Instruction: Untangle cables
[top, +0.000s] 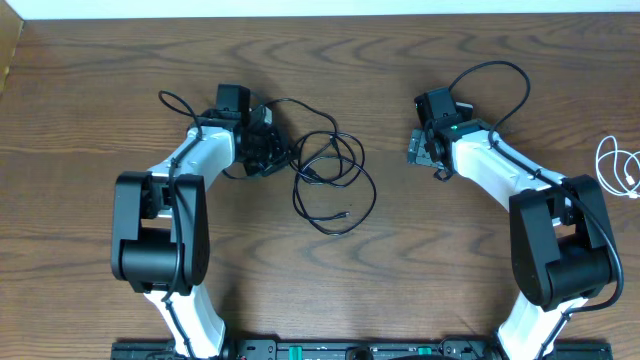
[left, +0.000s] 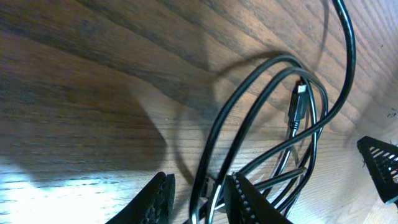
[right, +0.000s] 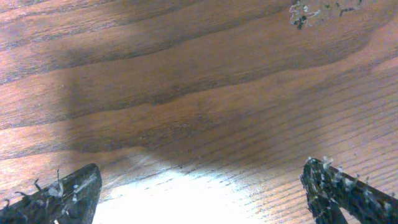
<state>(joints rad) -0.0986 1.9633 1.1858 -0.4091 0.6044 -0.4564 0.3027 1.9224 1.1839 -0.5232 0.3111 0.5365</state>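
Two or more strands of the black cable (left: 281, 57) are straddled by the left pincer (left: 199, 180), whose jaws are drawn in narrow yet not shut. A gap is seen on either side of the strands, so nothing is pinched. The placing is judged to be a set-up for a grasp at the edge of the tangle, where one loop can be pulled free without the whole bundle being dragged. Just beyond the fingers (left: 249, 199), the loops are seen lying flat on the counter (top: 90, 70), overlapping one another, with a small plug end (left: 297, 106) tucked inside them. That end is judged to be what must be drawn out through the loops. Farther off, the right pincer (right: 200, 169) is held wide open over bare wood with nothing between its jaws, apparently placed to take a second strand. Farthest away, at the counter's right edge, the white cable (top: 600, 160) is found coiled in small loops, well apart from the black one, so the tangle is judged to lie within the black cable alone.
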